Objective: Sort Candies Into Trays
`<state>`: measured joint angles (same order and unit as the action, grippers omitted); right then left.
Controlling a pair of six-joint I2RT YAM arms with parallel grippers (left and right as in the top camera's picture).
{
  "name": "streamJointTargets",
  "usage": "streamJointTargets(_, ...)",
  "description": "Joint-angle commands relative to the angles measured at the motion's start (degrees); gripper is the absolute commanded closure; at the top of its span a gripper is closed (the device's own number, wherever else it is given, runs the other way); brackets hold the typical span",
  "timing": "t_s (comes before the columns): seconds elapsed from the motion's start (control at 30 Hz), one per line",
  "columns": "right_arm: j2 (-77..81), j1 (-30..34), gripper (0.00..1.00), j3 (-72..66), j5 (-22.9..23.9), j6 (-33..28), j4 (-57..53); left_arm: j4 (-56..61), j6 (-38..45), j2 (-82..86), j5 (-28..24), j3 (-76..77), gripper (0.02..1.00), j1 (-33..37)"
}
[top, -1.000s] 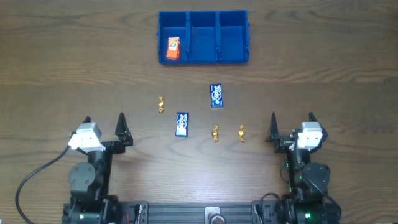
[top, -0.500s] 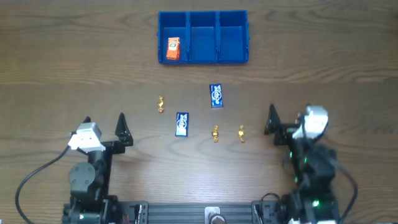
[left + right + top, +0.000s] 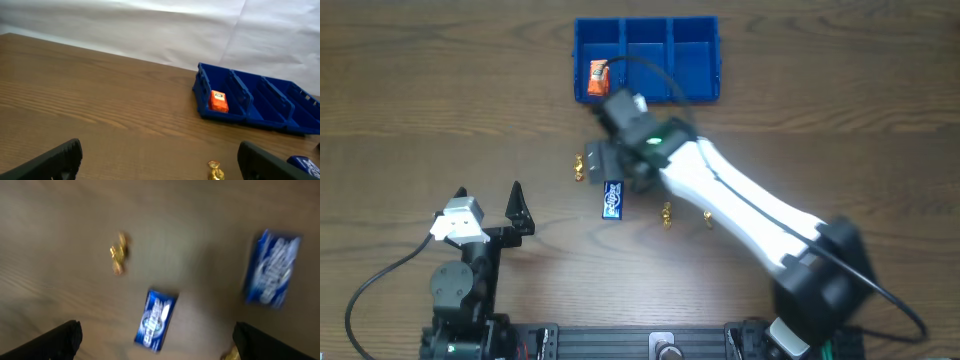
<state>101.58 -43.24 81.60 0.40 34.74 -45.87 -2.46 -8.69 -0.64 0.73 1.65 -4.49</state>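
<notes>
Wooden table (image 3: 440, 100) under me: my right tool (image 3: 156, 330) hangs with fingers apart, the blue-wrapped candy (image 3: 155, 320) lying slanted between them. I'd turn to match its slant, drop straight and close gently across its narrow sides. The blue tray (image 3: 710, 95) waits beyond.

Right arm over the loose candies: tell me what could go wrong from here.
1. Its open jaws hang over a blue candy with a gold candy close by. Closing on one could knock the other away.
2. The right arm stretches across the table right beside two more gold candies. If it drops low, it might sweep them aside.
</notes>
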Motion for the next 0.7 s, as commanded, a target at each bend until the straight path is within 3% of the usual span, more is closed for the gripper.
streamJointTargets(0.03,7.9,-5.4,0.003,4.7,3.6,14.0,-5.9,-2.0,1.0,0.3,0.7,-1.4,0.020,0.4)
streamJointTargets(0.13,11.1,-7.7,0.003,4.7,3.7,17.7,-7.8,-2.0,1.0,0.3,0.7,-1.4,0.020,0.4)
streamJointTargets(0.5,19.0,-7.1,0.001,4.6,4.1,18.0,-5.4,-2.0,1.0,0.3,0.7,-1.4,0.020,0.4)
streamJointTargets(0.63,20.5,-7.1,0.088,4.6,4.0,18.0,-5.2,-2.0,1.0,0.3,0.7,-1.4,0.020,0.4)
streamJointTargets(0.7,20.9,-7.1,0.196,4.6,4.0,18.0,-5.2,-2.0,1.0,0.3,0.7,-1.4,0.020,0.4)
